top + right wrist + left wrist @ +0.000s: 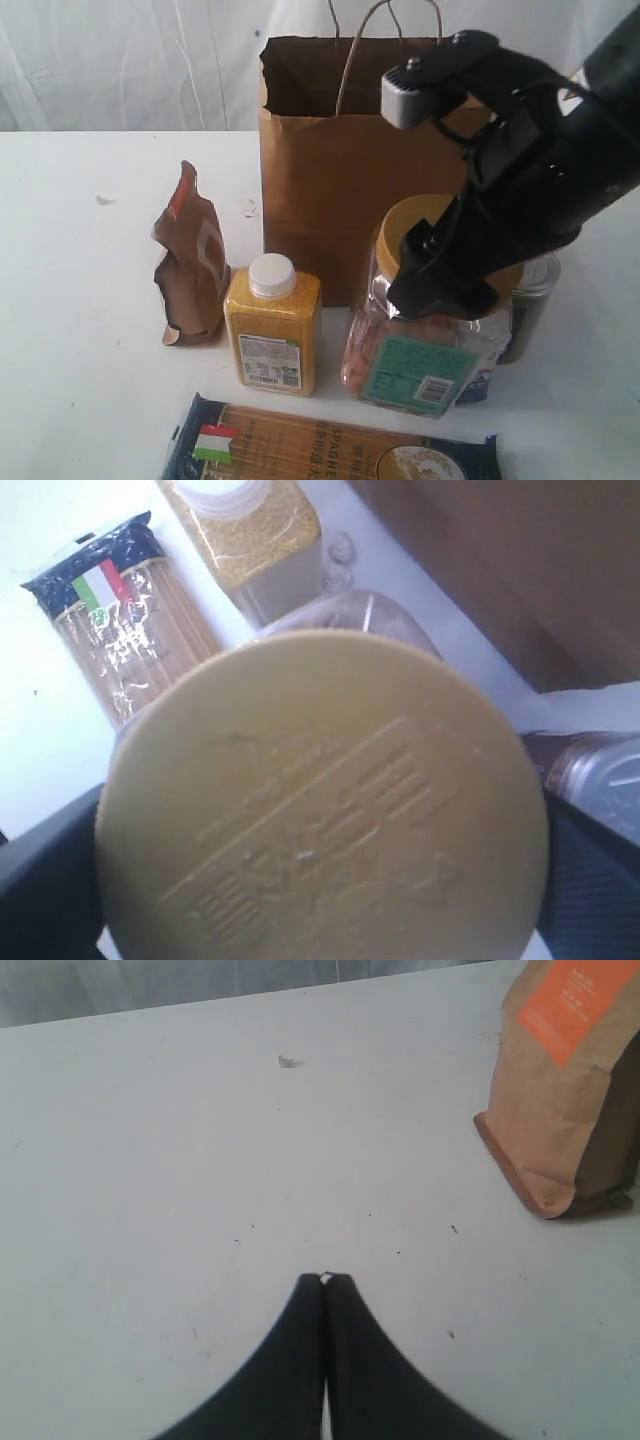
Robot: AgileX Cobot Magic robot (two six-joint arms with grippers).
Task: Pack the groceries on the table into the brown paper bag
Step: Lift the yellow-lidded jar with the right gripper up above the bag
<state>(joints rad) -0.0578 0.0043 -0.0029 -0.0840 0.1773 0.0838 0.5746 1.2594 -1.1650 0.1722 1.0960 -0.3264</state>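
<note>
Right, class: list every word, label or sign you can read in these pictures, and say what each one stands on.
"SPAGHE": on the spaghetti pack, further letters unclear.
No words, only an Italian flag: same pack.
Print on the pouch, on its orange label: too small to read.
Label on the bottle: blurred.
Label on the jar: blurred.
Raised lettering on the jar's lid: unreadable.
</note>
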